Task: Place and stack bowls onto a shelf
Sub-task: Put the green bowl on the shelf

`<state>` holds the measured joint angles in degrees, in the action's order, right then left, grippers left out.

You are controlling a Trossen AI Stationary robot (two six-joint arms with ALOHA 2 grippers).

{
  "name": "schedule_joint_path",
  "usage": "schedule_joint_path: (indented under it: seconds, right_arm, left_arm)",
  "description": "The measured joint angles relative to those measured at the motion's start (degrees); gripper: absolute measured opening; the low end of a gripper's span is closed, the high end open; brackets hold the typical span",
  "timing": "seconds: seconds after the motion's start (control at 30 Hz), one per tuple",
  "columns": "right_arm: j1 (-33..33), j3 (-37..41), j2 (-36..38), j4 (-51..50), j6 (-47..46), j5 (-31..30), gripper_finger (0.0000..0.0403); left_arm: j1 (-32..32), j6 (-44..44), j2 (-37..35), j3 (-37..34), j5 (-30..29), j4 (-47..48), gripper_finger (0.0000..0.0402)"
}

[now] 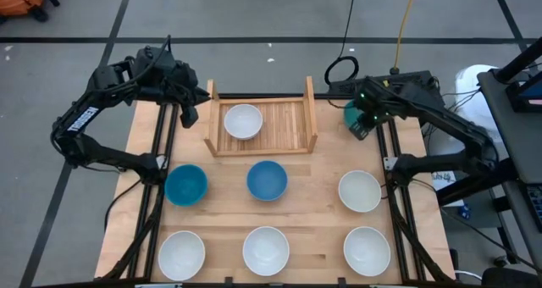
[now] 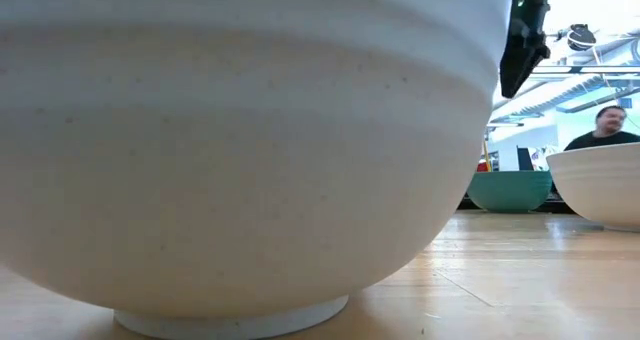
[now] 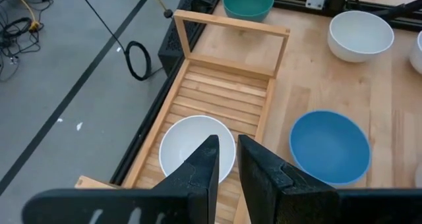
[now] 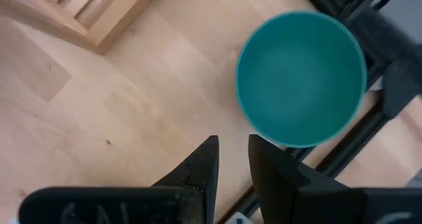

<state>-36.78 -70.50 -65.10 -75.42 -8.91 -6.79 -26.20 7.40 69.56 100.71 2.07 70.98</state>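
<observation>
The wooden slatted shelf [image 1: 284,123] stands at the table's far middle. One white bowl [image 1: 243,121] rests by its base on the slats at the shelf's left end. A dark green bowl [image 4: 300,76] sits on the table by the far right corner, beside the shelf's right board. My right gripper [image 4: 233,148] hangs above the bare tabletop next to that bowl's rim. It points steeply down, open by a narrow gap, and holds nothing. My left gripper [image 3: 227,151] hovers high by the shelf's left board, slanting down toward the white bowl [image 3: 196,148]. It is open by a narrow gap and holds nothing.
Two blue bowls [image 1: 186,185] [image 1: 267,180] and a white bowl [image 1: 360,191] stand in the table's middle row. Three white bowls [image 1: 182,254] [image 1: 266,250] [image 1: 367,250] line the near edge. Black rails [image 1: 161,152] run along both table sides. A person [image 2: 605,130] shows in the room beyond.
</observation>
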Motion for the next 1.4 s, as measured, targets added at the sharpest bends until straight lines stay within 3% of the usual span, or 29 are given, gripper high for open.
schedule_joint_path:
  seconds: [0.27,0.53,0.93,1.4]
  right_arm:
    - [-9.4,0.0,-7.0,2.8,0.9,8.0,0.0077]
    - [-15.7,0.0,-14.4,5.3,8.2,14.8,0.0077]
    - [-16.6,0.0,-22.9,8.8,13.8,15.8,0.0077]
    - [-16.9,7.6,-23.8,17.2,14.6,14.1,0.0077]
  left_arm:
    - [0.0,-0.1,0.0,0.0,0.0,0.0,0.0063]
    - [0.0,-1.0,0.0,0.0,0.0,0.0,0.0063]
    - [0.0,-2.1,0.0,0.0,0.0,0.0,0.0063]
    - [0.0,-2.4,0.0,0.0,0.0,-0.1,0.0063]
